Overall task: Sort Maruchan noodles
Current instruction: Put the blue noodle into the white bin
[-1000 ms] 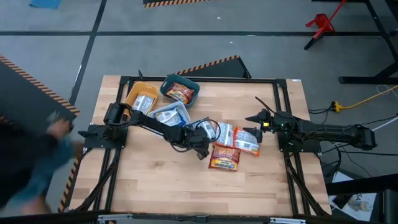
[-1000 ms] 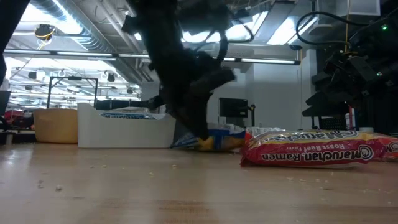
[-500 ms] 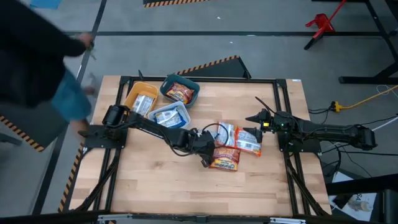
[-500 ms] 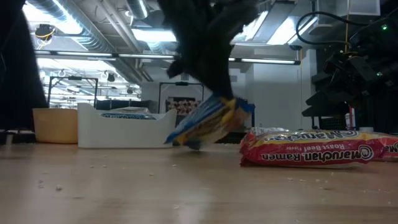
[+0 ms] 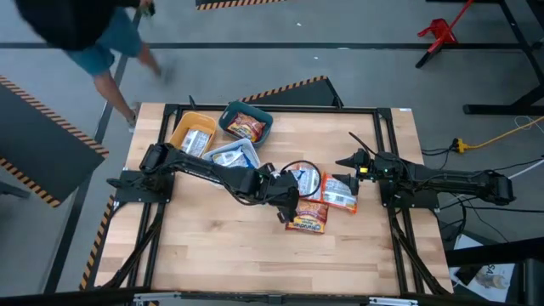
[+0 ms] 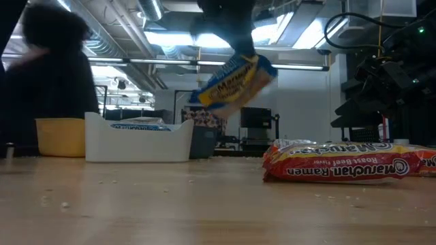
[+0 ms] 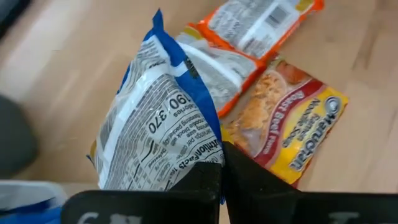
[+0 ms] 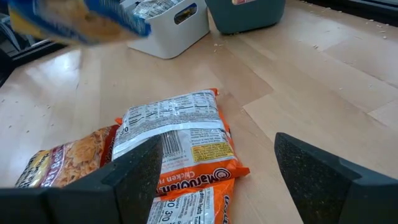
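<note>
My left gripper (image 5: 286,197) is over the middle of the table, shut on a blue-white noodle packet (image 6: 235,83) that hangs in the air. In the left wrist view the packet (image 7: 158,137) shows its printed back. On the table right of it lie a red roast-beef packet (image 5: 308,216) and two orange-silver packets (image 5: 338,192), overlapping one another. My right gripper (image 8: 217,149) is open and waits near the table's right edge, touching nothing. The yellow bin (image 5: 191,132), teal bin (image 5: 246,123) and white bin (image 5: 231,155) each hold packets. My left gripper pinches the blue-white packet between its two fingers (image 7: 211,177) at one end (image 7: 180,165). The fingers come from above, pointing down. The packet is lifted clear of the table and hangs tilted below the gripper (image 6: 235,41).
The three bins stand at the far left of the table. A person (image 5: 93,34) moves on the floor beyond the table's far left corner. A black cable loops over the packets (image 5: 297,166). Bare wood lies along the near half (image 5: 238,255).
My left gripper has risen, carrying the blue-white packet from the table top up into the air and a little toward the table's right. The packet went from lying flat to hanging tilted. The person has walked from the table's left side toward its far left corner.
</note>
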